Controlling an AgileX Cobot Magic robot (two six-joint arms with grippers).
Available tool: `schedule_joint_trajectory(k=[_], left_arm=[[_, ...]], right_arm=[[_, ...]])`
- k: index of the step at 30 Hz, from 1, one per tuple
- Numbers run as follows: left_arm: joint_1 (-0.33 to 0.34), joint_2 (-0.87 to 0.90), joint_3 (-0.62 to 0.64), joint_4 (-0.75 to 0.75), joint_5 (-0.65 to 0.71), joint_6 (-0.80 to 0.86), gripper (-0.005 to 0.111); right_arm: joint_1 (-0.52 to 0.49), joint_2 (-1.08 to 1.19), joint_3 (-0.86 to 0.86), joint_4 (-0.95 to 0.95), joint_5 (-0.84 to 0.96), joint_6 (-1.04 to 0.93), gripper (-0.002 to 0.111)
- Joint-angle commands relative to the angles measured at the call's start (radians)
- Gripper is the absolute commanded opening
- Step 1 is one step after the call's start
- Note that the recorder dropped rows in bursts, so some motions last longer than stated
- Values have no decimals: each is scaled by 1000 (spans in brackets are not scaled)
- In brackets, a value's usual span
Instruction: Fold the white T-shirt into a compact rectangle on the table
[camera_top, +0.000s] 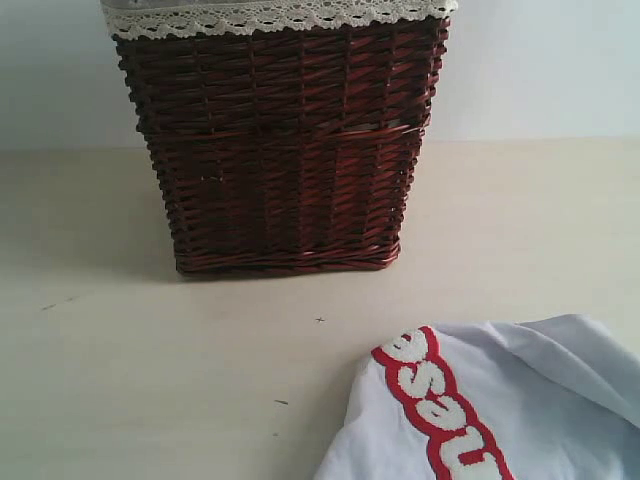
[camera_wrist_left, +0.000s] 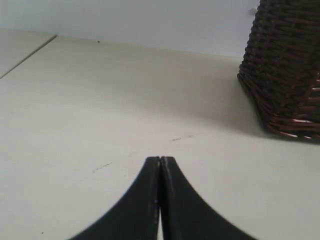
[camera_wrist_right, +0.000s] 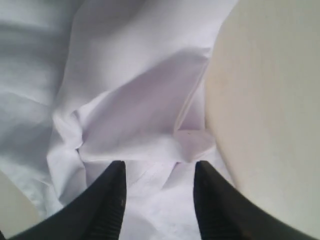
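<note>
White T-shirt (camera_top: 545, 400): crumpled in the lower right of my exterior frame, lying on the table and running off the bottom and right edges, so I only see part of it.
Lettering (camera_top: 440, 410): fuzzy white letters edged in red, running diagonally from just right of centre down to the bottom edge, along the shirt's left side.
Table (camera_top: 150, 380): pale beige and matte, with a few small dark specks in the lower left and near the centre of the exterior frame.
Basket (camera_top: 280, 150): dark red-brown wicker, standing upright on the table at upper centre. It is well apart from the shirt, with a strip of bare tabletop between them.
Lace trim (camera_top: 270, 15): white, along the basket rim at the top edge of the frame.
Wall (camera_top: 540, 70): pale grey-blue, behind the table across the top of the frame.
Left gripper (camera_wrist_left: 160, 165): on my left wrist feed the two black fingers are pressed together tip to tip with nothing between them. They sit over bare tabletop, with the basket's lower corner ahead and off to one side.
Right gripper (camera_wrist_right: 160, 167): on my right wrist feed the two black fingers are spread apart over wrinkled white cloth, clamping nothing. Folds and a hem edge lie just ahead of the tips, and bare tabletop shows beside the cloth. I cannot tell whether the tips touch the fabric.
</note>
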Motion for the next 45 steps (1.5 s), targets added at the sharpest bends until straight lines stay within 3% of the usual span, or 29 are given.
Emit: schedule_joint_trajectory(k=[1,14,17,21,26,29,34,41,45], left_arm=[[-3,-6,-4,0,-13,-2,0],[-3,-6,-4,0,-13,-2,0],[-3,-6,-4,0,-13,-2,0],[-3,-6,-4,0,-13,-2,0],[-3,-6,-4,0,-13,-2,0],[-3,-6,-4,0,-13,-2,0],[-3,-6,-4,0,-13,-2,0],[-3,-6,-4,0,-13,-2,0],[-3,-6,-4,0,-13,-2,0]], right_arm=[[-1,2,-11,-8,-31,-61,42],[-1,119,-11,116,-111,-133,41],[-1,119,-11,125,-90,-200,27],[-1,119,-11,109,-79,-210,0],[-1,119,-26,109,-108,-212,0],[-1,116,-54,109,-274,-189,0],[-1,132,-113,123,-700,-91,0],[-1,261,-205,127,-754,-91,0],[-1,351,-213,127,-941,-91,0]])
